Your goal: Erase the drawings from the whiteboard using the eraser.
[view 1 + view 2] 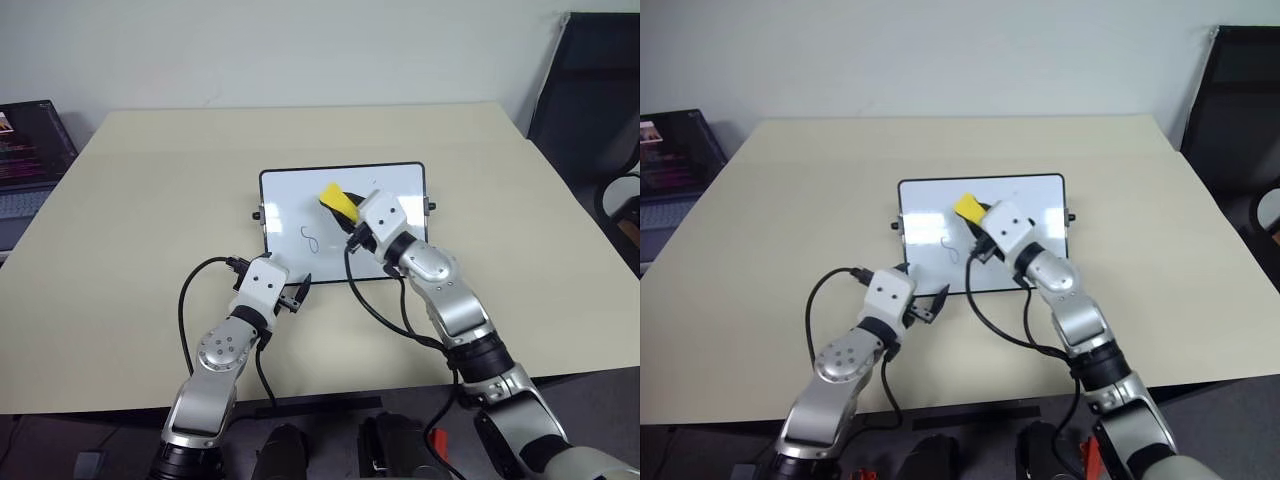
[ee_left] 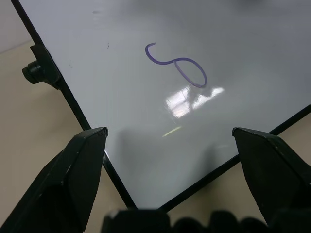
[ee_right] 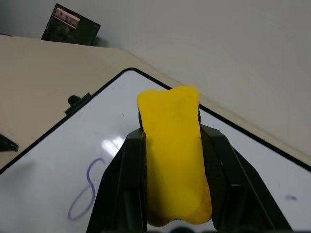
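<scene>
The right gripper [image 1: 345, 212], clamped on the small yellow eraser block [image 1: 338, 200], hovers over the black-framed white whiteboard [image 1: 290, 195], where the looped purple squiggle [image 1: 310, 239] remains unerased.

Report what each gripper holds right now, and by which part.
The right gripper holds the yellow eraser by its two long sides, one end sticking out beyond the fingers. The left gripper holds nothing; its fingers are open over the whiteboard's near corner.

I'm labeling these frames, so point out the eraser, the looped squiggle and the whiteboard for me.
eraser [image 3: 172, 155], right wrist view, middle of its yellow face.
looped squiggle [image 2: 187, 72], left wrist view, on its loop.
whiteboard [image 1: 290, 205], left eye view, bare white surface near its upper left corner.
</scene>
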Controlling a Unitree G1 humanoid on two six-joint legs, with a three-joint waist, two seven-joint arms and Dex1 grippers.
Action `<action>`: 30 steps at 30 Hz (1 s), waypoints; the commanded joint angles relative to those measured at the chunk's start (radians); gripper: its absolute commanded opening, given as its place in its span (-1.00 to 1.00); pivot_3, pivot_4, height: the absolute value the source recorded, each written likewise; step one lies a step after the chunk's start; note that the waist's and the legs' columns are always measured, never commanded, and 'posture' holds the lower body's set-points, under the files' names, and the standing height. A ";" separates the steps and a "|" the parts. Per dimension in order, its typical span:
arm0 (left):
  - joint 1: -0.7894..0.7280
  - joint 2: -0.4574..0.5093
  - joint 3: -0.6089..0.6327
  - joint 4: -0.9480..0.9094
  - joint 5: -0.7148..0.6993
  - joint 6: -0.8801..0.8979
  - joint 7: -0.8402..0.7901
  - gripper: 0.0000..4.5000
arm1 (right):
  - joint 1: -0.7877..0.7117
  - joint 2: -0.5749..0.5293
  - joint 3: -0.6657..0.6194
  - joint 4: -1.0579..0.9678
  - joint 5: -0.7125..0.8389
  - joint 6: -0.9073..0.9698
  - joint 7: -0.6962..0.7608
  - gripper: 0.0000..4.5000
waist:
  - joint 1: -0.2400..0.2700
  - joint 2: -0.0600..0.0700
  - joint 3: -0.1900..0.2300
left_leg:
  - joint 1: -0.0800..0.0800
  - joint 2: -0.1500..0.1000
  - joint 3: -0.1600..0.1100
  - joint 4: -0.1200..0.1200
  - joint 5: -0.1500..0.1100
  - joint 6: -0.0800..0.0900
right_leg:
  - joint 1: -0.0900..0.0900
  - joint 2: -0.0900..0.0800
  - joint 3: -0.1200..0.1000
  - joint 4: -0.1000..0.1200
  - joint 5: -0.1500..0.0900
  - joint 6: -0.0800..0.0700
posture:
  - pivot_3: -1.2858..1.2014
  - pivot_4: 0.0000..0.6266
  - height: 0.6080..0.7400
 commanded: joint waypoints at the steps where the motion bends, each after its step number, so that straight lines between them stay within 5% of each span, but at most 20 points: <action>1: -0.015 0.000 0.005 -0.009 0.004 -0.012 0.007 1.00 | -0.067 0.031 0.004 0.087 -0.026 -0.084 -0.036 -0.48 | 0.000 0.000 0.000 | 0.000 0.000 0.000 0.000 0.000 0.000 | 0.000 0.000 0.000 0.000 0.000 0.000 | 0.03 -0.52 1.00; 11: -0.003 0.021 0.047 -0.019 0.009 -0.008 0.022 1.00 | -0.136 0.062 0.028 0.281 -0.098 -0.174 -0.075 -0.48 | 0.000 0.000 0.000 | 0.000 0.000 0.000 0.000 0.000 0.000 | 0.000 0.000 0.001 0.000 0.000 0.000 | 0.03 -0.52 1.00; 30: -0.027 0.040 0.106 -0.018 0.007 0.010 0.047 1.00 | -0.049 -0.004 0.104 0.232 -0.139 -0.042 0.089 -0.48 | 0.000 0.000 0.000 | 0.002 0.000 -0.001 0.001 0.000 0.000 | 0.001 0.000 0.000 0.003 0.000 0.000 | 0.03 -0.52 1.00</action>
